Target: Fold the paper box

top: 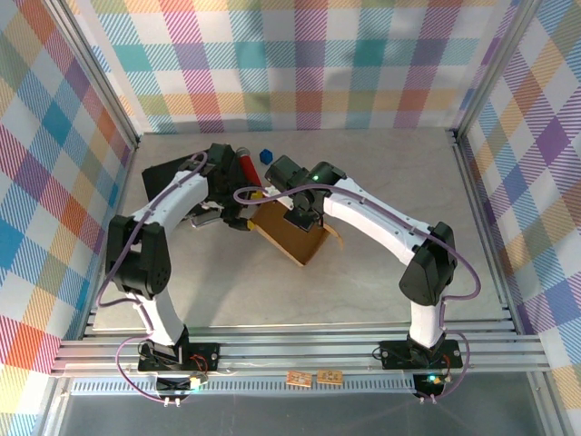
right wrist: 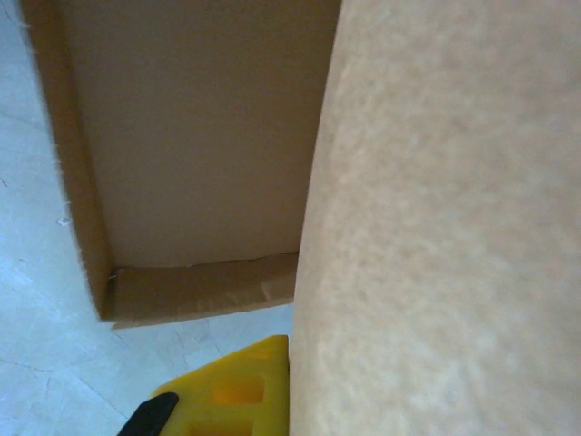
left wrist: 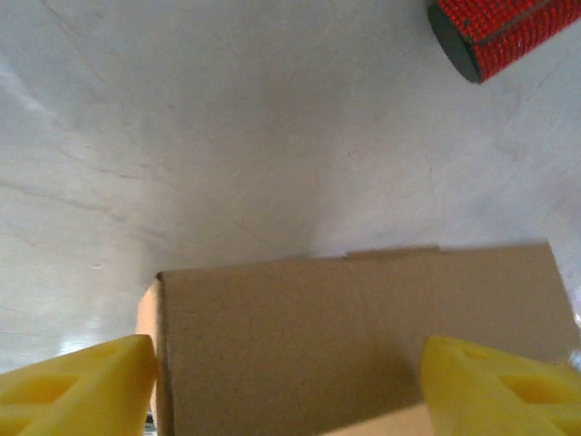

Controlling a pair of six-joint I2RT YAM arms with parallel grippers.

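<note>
The paper box is held up above mid-table between both arms. The left gripper is reaching in well above the table, with its fingers spread wide around one wall (not squeezing it). The right gripper is bending down, pinching closed on a raised flap.

red cylinder cut by top edge; paper box runs off below (blurred at right wrist).

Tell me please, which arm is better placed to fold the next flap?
Probably left: the left gripper stands open astride the paper box, while the right gripper is shut on it.
</note>
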